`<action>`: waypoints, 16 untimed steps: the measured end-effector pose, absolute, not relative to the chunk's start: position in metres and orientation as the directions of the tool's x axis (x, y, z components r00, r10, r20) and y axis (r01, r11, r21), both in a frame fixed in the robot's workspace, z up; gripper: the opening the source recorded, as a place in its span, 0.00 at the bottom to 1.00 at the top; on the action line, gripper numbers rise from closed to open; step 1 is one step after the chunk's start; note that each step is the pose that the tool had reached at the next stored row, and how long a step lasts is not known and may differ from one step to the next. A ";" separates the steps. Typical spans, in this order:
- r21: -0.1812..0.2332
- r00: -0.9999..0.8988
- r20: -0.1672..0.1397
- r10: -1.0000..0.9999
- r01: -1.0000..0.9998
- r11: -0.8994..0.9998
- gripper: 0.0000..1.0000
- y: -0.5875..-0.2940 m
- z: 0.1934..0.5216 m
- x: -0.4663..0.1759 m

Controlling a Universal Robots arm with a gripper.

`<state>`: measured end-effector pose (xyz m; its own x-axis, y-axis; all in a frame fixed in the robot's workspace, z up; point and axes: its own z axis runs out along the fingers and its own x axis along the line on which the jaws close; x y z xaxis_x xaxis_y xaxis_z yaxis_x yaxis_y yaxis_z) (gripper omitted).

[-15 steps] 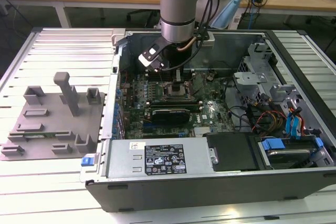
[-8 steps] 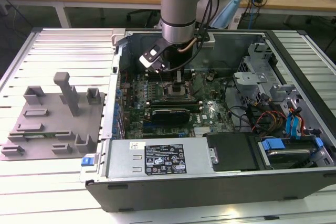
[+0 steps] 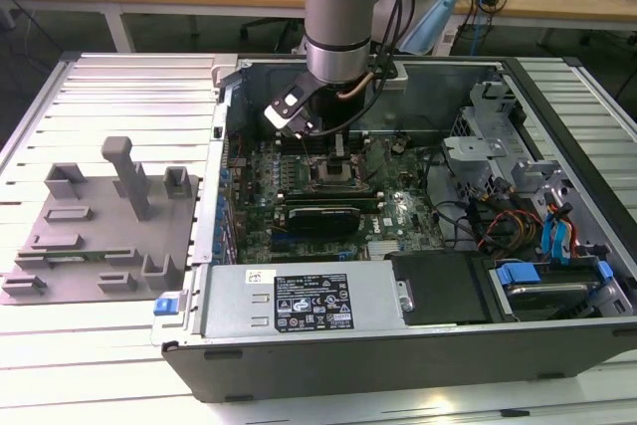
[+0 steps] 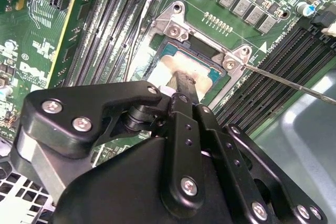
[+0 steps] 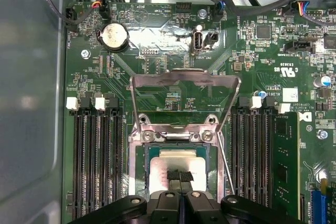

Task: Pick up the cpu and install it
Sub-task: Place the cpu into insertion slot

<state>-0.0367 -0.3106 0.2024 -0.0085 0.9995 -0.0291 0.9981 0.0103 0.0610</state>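
The cpu, a pale silver square, lies flat in the motherboard's socket, whose metal load plate stands swung up and open. My gripper is shut, its two ribbed fingertips pressed together and resting on the middle of the cpu's top. The second wrist view shows the same: the gripper comes down onto the cpu inside the framed socket. In the exterior view the arm reaches straight down into the computer case, with the gripper over the socket.
Memory slots flank the socket on both sides. A thin socket lever sticks out beside it. The open case's wall surrounds the green motherboard, with drive bays and cables at the exterior view's right. A grey tray lies outside at the left.
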 end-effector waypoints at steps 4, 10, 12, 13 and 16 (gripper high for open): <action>0.061 -0.010 -0.029 1.000 0.998 0.012 0.11 -0.311 0.202 -0.037; 0.061 -0.010 -0.029 1.000 0.998 0.012 0.11 -0.311 0.203 -0.037; 0.062 -0.010 -0.028 1.000 0.998 0.012 0.11 -0.310 0.204 -0.037; 0.062 -0.010 -0.028 1.000 0.998 0.012 0.11 -0.310 0.205 -0.037; 0.061 -0.010 -0.029 1.000 0.998 0.012 0.11 -0.311 0.209 -0.037</action>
